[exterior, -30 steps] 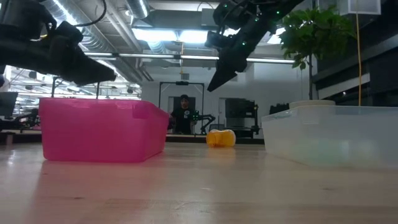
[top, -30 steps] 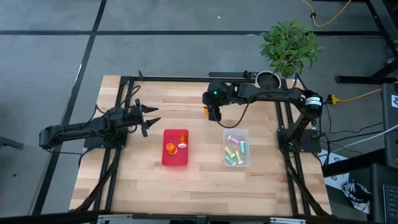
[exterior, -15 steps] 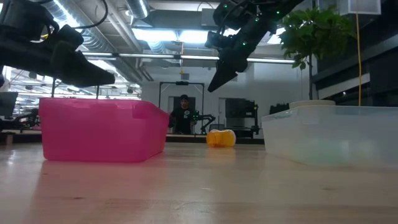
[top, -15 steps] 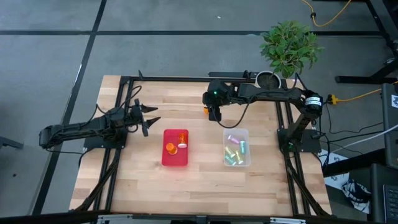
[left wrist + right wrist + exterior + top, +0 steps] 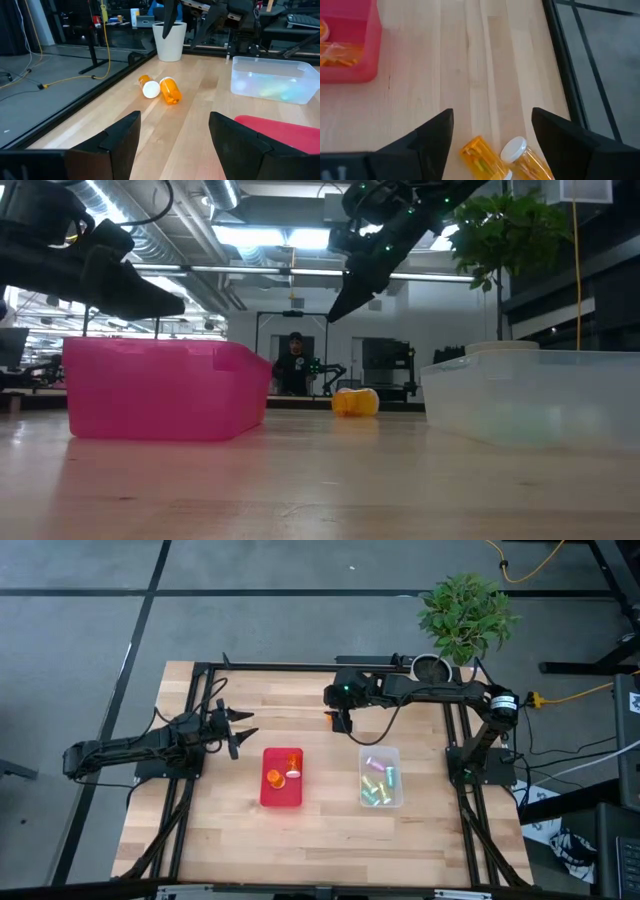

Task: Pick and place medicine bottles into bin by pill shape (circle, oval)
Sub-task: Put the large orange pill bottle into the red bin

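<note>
Above two orange bottles [image 5: 482, 155], open empty right pincer [image 5: 492, 137], high view seemingly shows one.

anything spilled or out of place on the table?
Nothing spilled. Two orange bottles lie on their sides on the bare wood, outside both bins, below the open right gripper. Left gripper waits open near the pink bin.

Grey floor [image 5: 80, 630], ceiling lights [image 5: 250, 235], potted plant [image 5: 465, 612], person [image 5: 294, 365] standing far back.
</note>
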Controlling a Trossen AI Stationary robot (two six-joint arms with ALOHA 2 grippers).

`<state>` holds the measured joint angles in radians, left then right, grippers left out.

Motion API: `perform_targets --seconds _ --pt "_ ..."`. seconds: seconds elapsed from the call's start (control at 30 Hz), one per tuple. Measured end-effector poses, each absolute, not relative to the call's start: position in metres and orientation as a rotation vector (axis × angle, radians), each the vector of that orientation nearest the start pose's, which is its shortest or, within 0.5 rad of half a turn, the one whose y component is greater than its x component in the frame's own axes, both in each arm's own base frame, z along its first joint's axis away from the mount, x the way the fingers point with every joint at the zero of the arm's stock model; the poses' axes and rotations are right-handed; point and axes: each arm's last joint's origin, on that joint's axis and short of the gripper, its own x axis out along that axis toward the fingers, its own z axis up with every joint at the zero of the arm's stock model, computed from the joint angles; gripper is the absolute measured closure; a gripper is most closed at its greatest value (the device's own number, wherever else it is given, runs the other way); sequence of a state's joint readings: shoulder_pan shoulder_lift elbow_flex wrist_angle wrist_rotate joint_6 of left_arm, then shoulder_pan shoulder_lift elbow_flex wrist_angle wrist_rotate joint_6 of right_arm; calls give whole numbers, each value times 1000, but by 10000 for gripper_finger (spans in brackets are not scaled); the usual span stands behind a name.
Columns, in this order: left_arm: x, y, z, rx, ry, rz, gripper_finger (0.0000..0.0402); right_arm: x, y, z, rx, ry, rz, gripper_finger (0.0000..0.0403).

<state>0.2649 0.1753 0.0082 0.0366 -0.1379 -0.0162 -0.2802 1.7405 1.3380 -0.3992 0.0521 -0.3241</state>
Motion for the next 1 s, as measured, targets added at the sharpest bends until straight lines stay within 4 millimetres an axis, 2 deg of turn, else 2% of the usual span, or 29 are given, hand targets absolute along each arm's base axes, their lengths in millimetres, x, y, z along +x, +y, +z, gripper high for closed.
perform_targets --seconds 0.23,0.4,0.53,1.0 --pt "102 32 156 -24 127 403 172 367 -107 250 -155 843 -204 125" --pt "102 32 156 -24 127 403 172 368 -112 221 -196 1000 -154 125" --pt "102 32 156 -23 127 403 172 372 -120 200 -292 1081 -164 124" --pt "102 32 156 -23 127 406 172 377 -124 173 -380 1151 -50 124"
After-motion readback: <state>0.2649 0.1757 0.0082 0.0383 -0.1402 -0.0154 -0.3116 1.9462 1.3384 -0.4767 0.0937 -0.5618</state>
